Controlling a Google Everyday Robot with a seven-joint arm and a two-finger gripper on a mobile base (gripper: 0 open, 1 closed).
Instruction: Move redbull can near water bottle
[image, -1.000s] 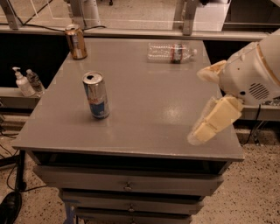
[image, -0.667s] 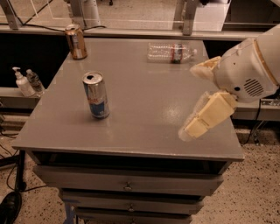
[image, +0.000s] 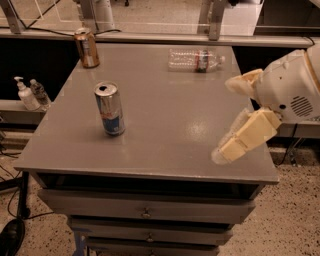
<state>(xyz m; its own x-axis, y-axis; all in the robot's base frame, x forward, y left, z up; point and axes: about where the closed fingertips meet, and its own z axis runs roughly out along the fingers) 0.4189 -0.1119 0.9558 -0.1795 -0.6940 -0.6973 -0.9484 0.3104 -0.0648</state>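
The redbull can (image: 110, 109), slim, silver and blue with an open silver top, stands upright on the left-middle of the grey table (image: 165, 115). The water bottle (image: 196, 60), clear plastic with a red and blue label band, lies on its side at the table's far right. My gripper (image: 228, 120) hovers over the table's right edge with its two cream fingers spread open and empty. One fingertip (image: 236, 83) points toward the bottle, the other (image: 222, 153) reaches down near the front right corner. The gripper is well to the right of the can and in front of the bottle.
A shorter brown-gold can (image: 87, 47) stands at the table's far left corner. A white pump bottle (image: 24, 94) and a small bottle (image: 39, 91) sit on a lower shelf to the left. Drawers (image: 146, 212) are under the tabletop. A rail runs behind the table.
The gripper swung slightly left, then came back right to about where it was. The redbull can and the water bottle have not moved.
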